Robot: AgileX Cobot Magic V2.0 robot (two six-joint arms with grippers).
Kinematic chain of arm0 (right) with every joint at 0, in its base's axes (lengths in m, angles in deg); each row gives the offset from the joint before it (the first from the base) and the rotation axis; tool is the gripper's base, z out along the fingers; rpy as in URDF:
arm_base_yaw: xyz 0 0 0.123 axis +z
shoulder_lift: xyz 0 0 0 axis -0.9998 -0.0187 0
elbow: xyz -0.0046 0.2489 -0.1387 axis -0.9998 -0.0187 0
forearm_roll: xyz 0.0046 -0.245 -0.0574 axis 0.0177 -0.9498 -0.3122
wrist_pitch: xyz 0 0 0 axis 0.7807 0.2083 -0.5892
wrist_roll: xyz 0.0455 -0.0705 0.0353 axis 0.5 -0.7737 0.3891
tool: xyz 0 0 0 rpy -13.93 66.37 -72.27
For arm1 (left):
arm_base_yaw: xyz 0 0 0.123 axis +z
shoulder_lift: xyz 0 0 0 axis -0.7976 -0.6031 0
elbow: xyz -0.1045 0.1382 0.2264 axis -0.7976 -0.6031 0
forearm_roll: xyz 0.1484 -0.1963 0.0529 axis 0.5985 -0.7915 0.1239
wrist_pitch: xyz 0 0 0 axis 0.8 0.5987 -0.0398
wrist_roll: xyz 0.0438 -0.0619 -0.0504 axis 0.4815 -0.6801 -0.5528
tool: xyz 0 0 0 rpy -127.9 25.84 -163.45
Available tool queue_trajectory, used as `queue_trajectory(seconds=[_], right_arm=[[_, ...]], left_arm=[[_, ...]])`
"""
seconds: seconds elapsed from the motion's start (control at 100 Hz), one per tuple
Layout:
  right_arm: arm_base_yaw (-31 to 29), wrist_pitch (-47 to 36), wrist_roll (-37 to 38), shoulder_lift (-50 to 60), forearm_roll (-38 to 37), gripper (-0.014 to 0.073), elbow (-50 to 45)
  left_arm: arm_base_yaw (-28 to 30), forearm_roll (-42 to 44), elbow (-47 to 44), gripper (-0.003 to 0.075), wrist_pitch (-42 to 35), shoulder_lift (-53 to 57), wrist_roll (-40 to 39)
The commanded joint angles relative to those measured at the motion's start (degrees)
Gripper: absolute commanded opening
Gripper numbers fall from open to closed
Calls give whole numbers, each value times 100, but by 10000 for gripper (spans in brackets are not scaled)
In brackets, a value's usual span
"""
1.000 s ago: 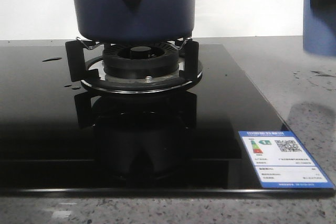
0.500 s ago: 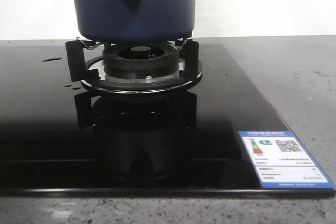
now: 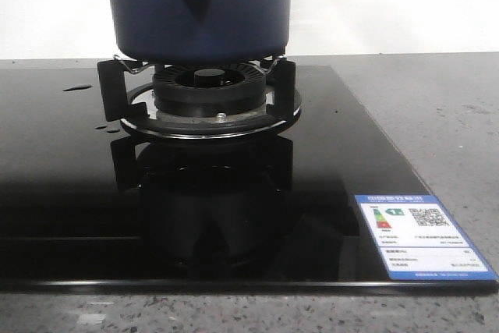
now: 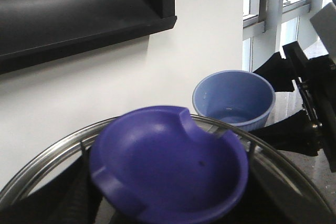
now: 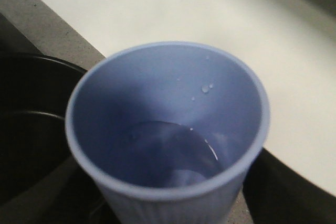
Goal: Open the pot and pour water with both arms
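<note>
Even indoor light, glossy cooktop [image 3: 62, 193] mirroring the burner, bright windows [image 4: 273, 3], close cup [image 5: 168, 135] soft-focused

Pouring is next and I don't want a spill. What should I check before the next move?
1. Pot seated on the burner supports: ok.
2. Cup holds water: ok, a shallow pool at the bottom.
3. Cup upright: no, its mouth leans toward the pot.
4. Right end effector on the cup: ok, its fingers flank the cup in the left wrist view.
5. Lid clear of the pot mouth: ok, the right wrist view shows the pot open.
6. Cup lined up over the pot: cannot tell.
</note>
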Motion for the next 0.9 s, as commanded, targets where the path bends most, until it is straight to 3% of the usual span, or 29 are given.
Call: queue_trajectory(seconds=[0.0,0.14,0.53,0.89], right_arm=[[106,-427,-386,74,-103,265,317],[316,-340,-977,-40,-224,265,326],[690,-423,-989,-398,-2016,265,329],[723,-1199,-989,-581,-3517,265,329]], left_arm=[[14,-536,240,316,-79,167,-73],[14,-566,240,316,-89,167,-73],[14,-566,240,316,-89,167,-73],[14,-566,240,316,-89,167,-73]])
